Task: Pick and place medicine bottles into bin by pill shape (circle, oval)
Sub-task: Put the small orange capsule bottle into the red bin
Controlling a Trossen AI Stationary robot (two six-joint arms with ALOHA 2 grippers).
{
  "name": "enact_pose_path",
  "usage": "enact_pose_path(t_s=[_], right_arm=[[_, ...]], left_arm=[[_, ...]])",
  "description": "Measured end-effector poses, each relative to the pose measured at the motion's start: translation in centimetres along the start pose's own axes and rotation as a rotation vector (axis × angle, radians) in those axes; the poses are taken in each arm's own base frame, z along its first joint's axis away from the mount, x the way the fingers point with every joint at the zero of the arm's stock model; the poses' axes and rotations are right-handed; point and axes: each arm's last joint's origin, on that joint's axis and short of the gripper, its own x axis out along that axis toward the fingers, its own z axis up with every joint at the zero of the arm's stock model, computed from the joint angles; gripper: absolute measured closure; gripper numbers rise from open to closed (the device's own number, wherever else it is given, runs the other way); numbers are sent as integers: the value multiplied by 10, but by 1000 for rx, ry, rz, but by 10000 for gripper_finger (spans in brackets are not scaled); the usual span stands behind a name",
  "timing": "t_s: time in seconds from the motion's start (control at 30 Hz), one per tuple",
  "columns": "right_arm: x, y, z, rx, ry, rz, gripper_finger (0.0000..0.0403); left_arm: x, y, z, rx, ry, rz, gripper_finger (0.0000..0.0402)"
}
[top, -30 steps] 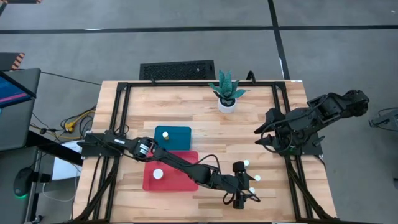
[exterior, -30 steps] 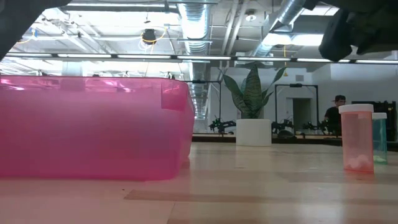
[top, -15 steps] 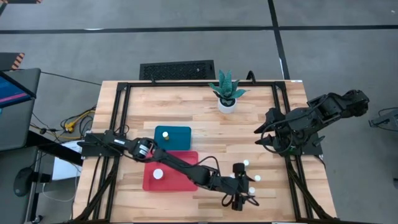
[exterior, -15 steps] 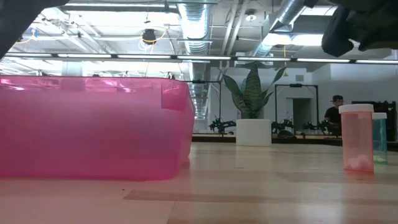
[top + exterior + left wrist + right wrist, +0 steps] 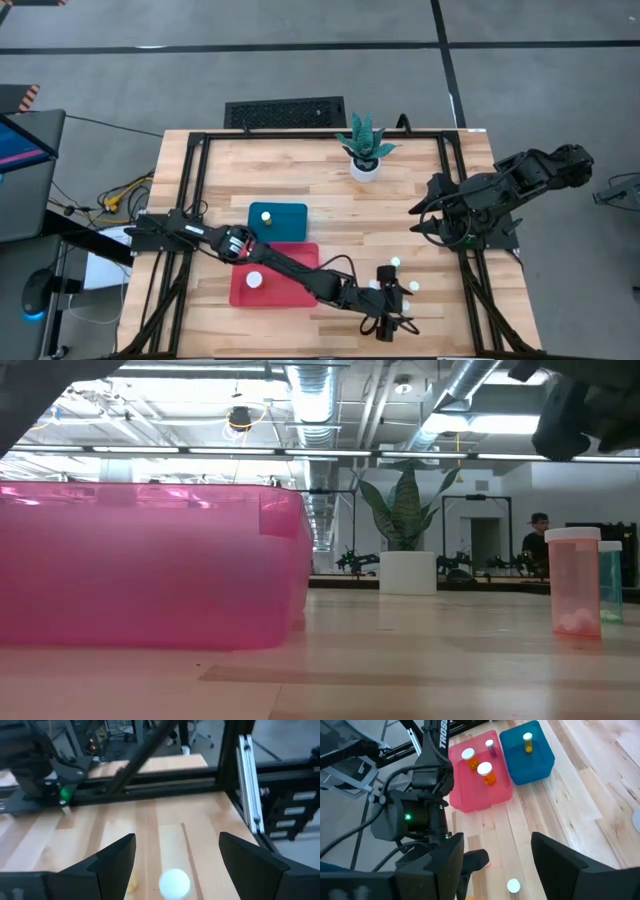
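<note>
Four loose medicine bottles (image 5: 411, 287) stand near the table's front edge, white caps up, close together, and the left gripper (image 5: 385, 322) hovers just beside them with its fingers spread wide and nothing between the pads. In the left wrist view one white cap (image 5: 174, 882) sits roughly centred between the two fingers (image 5: 117, 857), so the step in hand looks like lining up for a pick. To do it well: come straight down over that one cap, keep the jaws wide until the pads are below the cap on the body, and close only when no neighbour is inside the gap, since the bottles are close enough to knock over. Pill shape can't be read from here, so the right bin can't be told. Low view shows two of the bottles upright, one pinkish bottle (image 5: 574, 580) and a teal one (image 5: 610, 582) behind it. Farther back, the red bin (image 5: 470, 800) holds three bottles, and the blue bin (image 5: 540, 765) touching it holds one bottle (image 5: 527, 740). Count: eight bottles seen, four loose, four binned, two bins. Beyond them one potted plant (image 5: 365, 148) stands near the back edge. The right gripper (image 5: 425, 215) waits at the right side, fingers apart, empty.
</note>
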Motion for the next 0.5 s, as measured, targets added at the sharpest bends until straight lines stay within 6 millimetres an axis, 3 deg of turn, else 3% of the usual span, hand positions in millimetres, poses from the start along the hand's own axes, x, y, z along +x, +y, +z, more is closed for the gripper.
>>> enact_pose_path(t_s=[0.5], right_arm=[[0, 0, 0, -1, 3, -1, 163]], left_arm=[[14, -3, -25, 1, 55, -14, 123]])
